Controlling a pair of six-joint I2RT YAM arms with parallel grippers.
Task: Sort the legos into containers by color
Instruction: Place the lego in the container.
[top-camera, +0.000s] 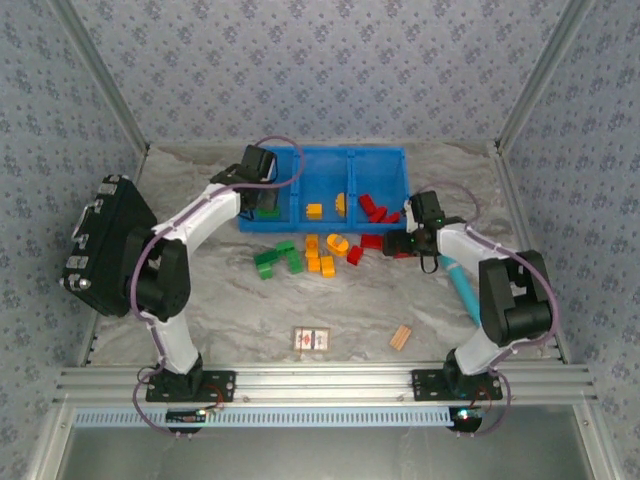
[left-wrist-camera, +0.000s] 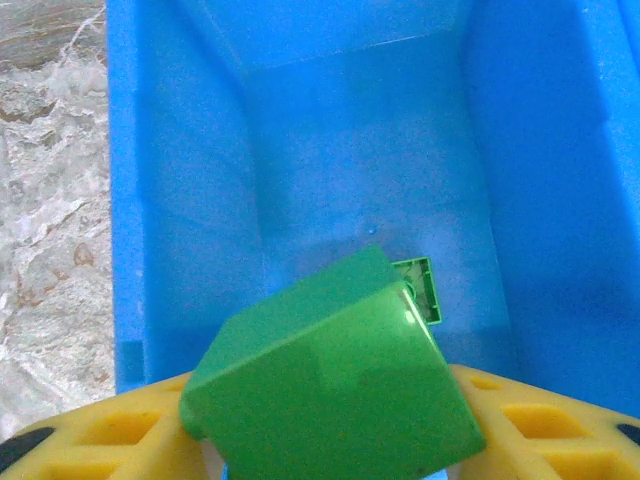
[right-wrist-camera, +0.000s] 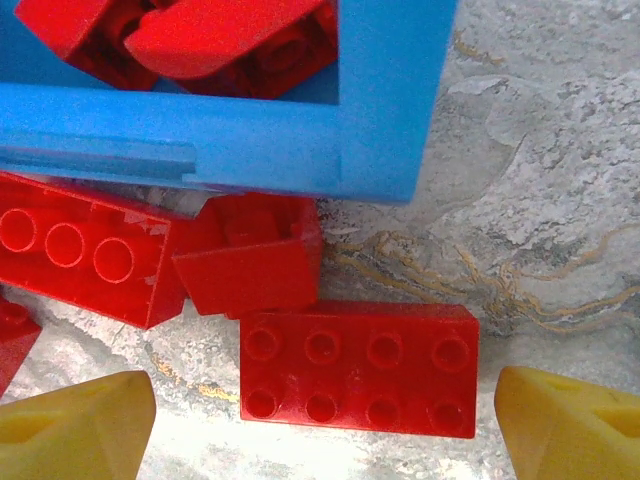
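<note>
Two arms reach out from the near edge of the desk (top-camera: 250, 320). The left arm (top-camera: 200, 215) stretches forward and inward, its wrist bent down over the left compartment of the blue containers (top-camera: 350, 152). In the left wrist view a green brick (left-wrist-camera: 330, 380) sits tilted between the yellow pads (left-wrist-camera: 100, 440), above the compartment floor. There a second green piece (left-wrist-camera: 425, 290) lies partly covered by it. The brick hides the contact, so I cannot tell whether the left jaws clamp it or merely flank it.

The right arm (top-camera: 475, 255) folds low, its wrist aimed at the tray's right front corner. The right jaws stand wide apart, a yellow fingertip (right-wrist-camera: 80, 425) on each side of a red eight-stud brick (right-wrist-camera: 360, 368) lying flat on the desk, touching neither. Just beyond it a red sloped brick (right-wrist-camera: 250, 255) and a studded red brick (right-wrist-camera: 75, 255), cut off at the frame's left edge, lie against the blue wall (right-wrist-camera: 250, 150). More red bricks (right-wrist-camera: 200, 40) sit inside that compartment.
</note>
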